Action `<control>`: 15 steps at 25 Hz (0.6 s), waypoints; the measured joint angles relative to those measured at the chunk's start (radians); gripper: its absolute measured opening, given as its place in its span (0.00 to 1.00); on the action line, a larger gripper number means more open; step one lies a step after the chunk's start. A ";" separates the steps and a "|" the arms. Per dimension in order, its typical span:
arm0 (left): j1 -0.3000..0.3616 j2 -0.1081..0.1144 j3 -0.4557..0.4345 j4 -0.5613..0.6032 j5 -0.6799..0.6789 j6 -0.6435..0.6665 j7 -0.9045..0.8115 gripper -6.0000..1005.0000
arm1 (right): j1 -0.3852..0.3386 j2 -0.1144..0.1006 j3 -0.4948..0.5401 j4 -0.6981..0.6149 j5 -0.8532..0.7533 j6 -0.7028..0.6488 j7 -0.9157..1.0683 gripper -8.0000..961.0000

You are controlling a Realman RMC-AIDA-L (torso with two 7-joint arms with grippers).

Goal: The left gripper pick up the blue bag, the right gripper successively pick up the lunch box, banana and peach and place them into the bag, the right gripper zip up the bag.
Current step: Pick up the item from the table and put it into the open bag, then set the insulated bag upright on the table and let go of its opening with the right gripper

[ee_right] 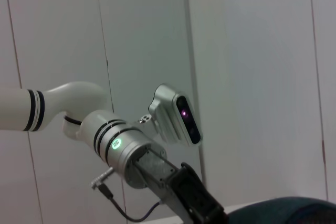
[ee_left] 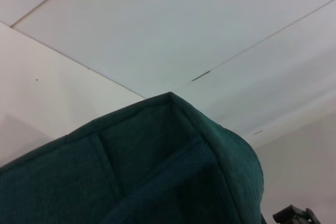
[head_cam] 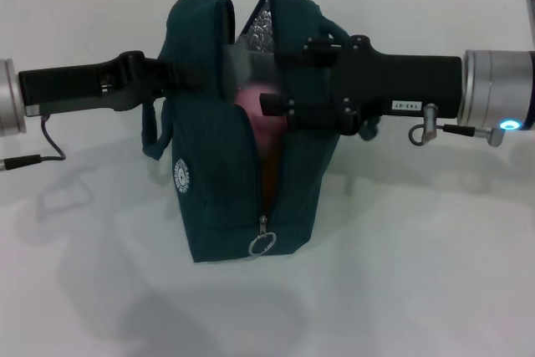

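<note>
The blue bag (head_cam: 221, 181) stands upright mid-table with its top unzipped; its zipper ring pull (head_cam: 262, 244) hangs low on the front. My left gripper (head_cam: 163, 77) reaches in from the left and is shut on the bag's left top edge by a handle. My right gripper (head_cam: 272, 81) reaches in from the right over the bag's mouth, jaws spread. The pink peach (head_cam: 251, 114) shows inside the opening, just under its near finger. The lunch box and banana are hidden. The bag fills the lower left of the left wrist view (ee_left: 157, 171) and shows in the right wrist view (ee_right: 283, 211).
The white table (head_cam: 418, 273) surrounds the bag. A grey cable (head_cam: 50, 144) hangs from the left arm. The right wrist view shows the left arm's green light ring (ee_right: 116, 142) and its wrist camera (ee_right: 176, 115) against a white wall.
</note>
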 joint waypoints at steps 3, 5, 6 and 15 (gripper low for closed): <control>0.000 -0.002 0.000 -0.001 0.000 0.000 0.004 0.04 | 0.004 0.000 -0.001 0.004 -0.017 0.004 0.009 0.70; 0.000 -0.003 0.000 -0.001 0.000 0.000 0.006 0.04 | 0.002 0.000 0.001 0.001 -0.022 0.005 0.012 0.71; 0.001 -0.004 0.000 -0.001 0.001 0.000 0.006 0.04 | -0.004 0.001 0.004 -0.005 -0.021 0.004 0.012 0.71; 0.009 -0.004 0.000 -0.026 0.013 -0.014 0.027 0.04 | -0.105 0.000 0.189 -0.047 -0.013 -0.033 0.012 0.79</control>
